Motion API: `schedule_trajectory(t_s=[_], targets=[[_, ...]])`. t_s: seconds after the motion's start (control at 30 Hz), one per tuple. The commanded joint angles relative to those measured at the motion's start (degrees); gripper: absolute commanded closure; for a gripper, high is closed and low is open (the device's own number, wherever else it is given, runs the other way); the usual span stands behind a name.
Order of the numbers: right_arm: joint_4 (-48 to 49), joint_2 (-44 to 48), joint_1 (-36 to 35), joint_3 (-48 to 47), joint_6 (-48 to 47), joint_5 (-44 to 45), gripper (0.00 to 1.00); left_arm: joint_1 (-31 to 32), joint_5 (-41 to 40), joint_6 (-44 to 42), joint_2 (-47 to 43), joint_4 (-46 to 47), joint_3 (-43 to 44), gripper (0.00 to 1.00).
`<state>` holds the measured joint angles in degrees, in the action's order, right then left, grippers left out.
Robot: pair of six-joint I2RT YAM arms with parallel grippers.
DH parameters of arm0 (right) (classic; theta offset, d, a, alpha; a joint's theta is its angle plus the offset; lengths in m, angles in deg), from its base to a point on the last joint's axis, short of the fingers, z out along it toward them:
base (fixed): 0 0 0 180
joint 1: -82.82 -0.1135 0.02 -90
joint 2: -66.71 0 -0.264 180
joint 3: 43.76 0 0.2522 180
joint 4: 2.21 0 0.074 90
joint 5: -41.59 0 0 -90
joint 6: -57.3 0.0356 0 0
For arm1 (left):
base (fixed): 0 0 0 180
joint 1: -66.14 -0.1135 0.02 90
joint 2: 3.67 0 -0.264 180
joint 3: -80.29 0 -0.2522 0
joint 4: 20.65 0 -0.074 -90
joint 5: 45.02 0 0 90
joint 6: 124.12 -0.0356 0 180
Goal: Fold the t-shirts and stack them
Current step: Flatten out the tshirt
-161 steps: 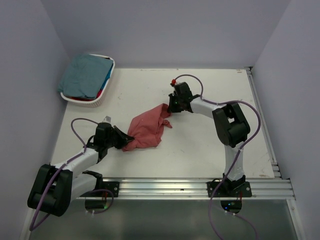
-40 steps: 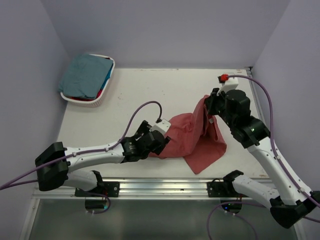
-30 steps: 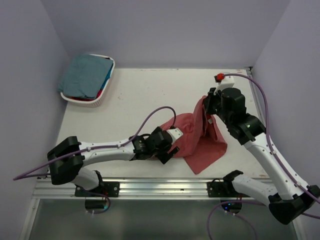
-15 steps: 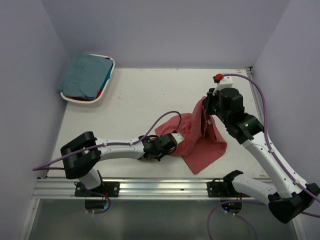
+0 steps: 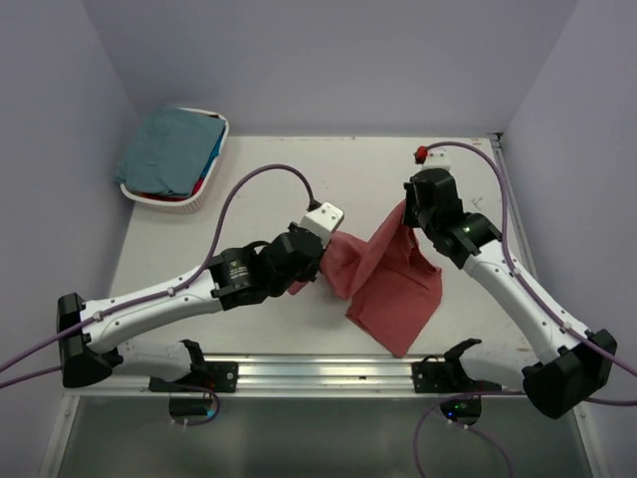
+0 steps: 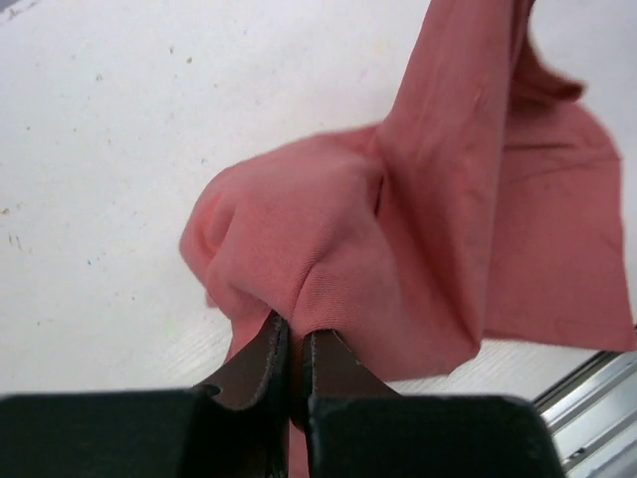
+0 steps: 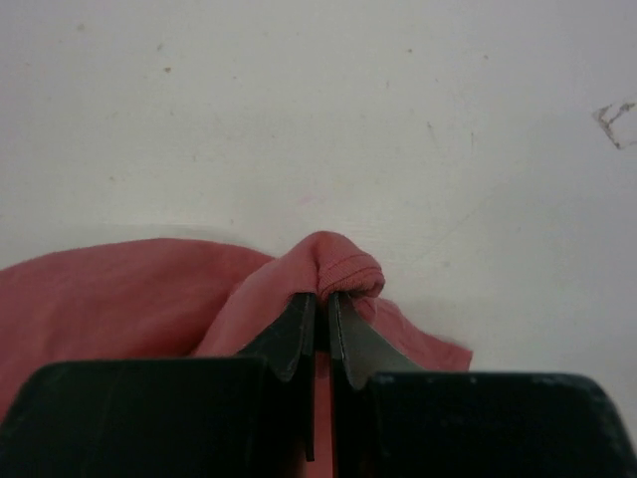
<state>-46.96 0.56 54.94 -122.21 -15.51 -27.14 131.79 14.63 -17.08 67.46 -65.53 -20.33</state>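
Red shirt [image 5: 393, 284] hangs between both grippers, its lower part draped on the table [image 5: 269, 189]. Left gripper [image 6: 294, 334] pinches a bunched fold at its tips; right gripper [image 7: 320, 304] is clamped on a rolled hem. Cloth looks light and limp, likely to sag; hems and corners seem the surest holds

One faded brick-red cloth t-shirt [image 5: 393, 284] mid-table. One white oval plastic basket [image 5: 164, 203] far left: one muted teal cloth t-shirt [image 5: 169, 149], one bright blue cloth edge [image 5: 213, 147], one red cloth edge [image 5: 202, 185]. Two white-and-black robot arms [image 5: 164, 297] [image 5: 513, 289].
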Motion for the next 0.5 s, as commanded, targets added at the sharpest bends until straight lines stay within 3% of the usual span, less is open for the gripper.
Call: schedule_trajectory(t_s=[0.0,0.13,0.27,0.47], targets=[[-3.5,-4.3,0.6,-2.9,3.5,4.6,1.00,0.2,1.0,4.0,-2.3,-5.1,5.6,1.00],[-3.9,-10.2,2.3,-2.7,6.4,5.2,1.00,0.2,1.4,7.7,-6.2,-5.4,6.5,1.00],[0.9,-16.5,5.2,-1.4,7.2,1.5,1.00,-0.3,-4.7,11.2,-8.7,-6.9,5.3,1.00],[8.3,-29.2,6.2,-7.5,6.5,-4.8,1.00,-4.7,-0.4,12.7,-8.5,-4.6,-0.7,1.00]])
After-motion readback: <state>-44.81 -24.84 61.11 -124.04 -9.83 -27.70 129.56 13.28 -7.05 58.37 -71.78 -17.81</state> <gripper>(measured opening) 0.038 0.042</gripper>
